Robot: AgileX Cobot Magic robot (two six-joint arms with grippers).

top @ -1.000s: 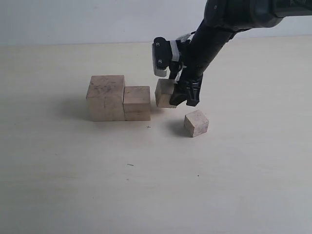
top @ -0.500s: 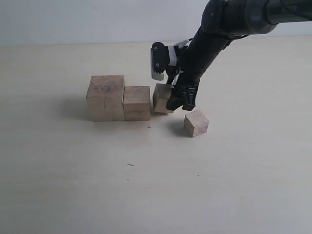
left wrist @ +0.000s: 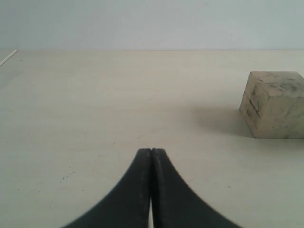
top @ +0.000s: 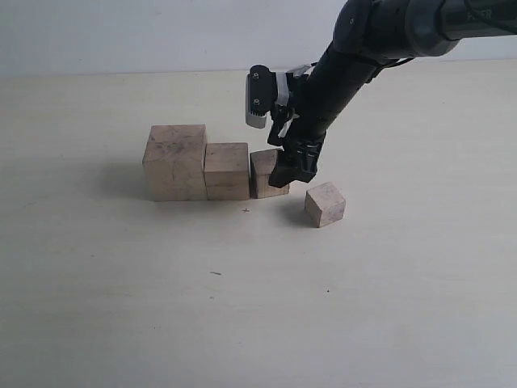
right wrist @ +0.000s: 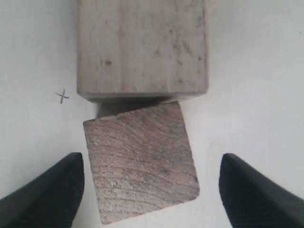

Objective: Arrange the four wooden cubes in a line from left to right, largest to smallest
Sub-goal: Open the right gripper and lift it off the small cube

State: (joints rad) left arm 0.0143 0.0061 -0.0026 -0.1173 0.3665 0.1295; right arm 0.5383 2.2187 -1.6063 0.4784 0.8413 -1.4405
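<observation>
Four wooden cubes stand on the pale table. The largest cube (top: 175, 162) and the second cube (top: 226, 170) touch side by side. The third cube (top: 263, 173) rests on the table right of the second one, turned slightly, one corner against it. The smallest cube (top: 325, 204) sits apart, further right and nearer the front. My right gripper (top: 292, 171) hangs over the third cube (right wrist: 140, 161), open, with a gap on each side between fingers (right wrist: 52, 190) and wood. My left gripper (left wrist: 151, 151) is shut and empty, well above the table, with one cube (left wrist: 273, 104) ahead of it.
The second cube (right wrist: 142, 47) fills the right wrist view beyond the third. A small pen mark (top: 245, 211) lies on the table in front of the row. The table's far edge meets a white wall (top: 161, 32).
My right gripper came down and left with the third cube, set it on the table beside the second cube, and opened off it.
</observation>
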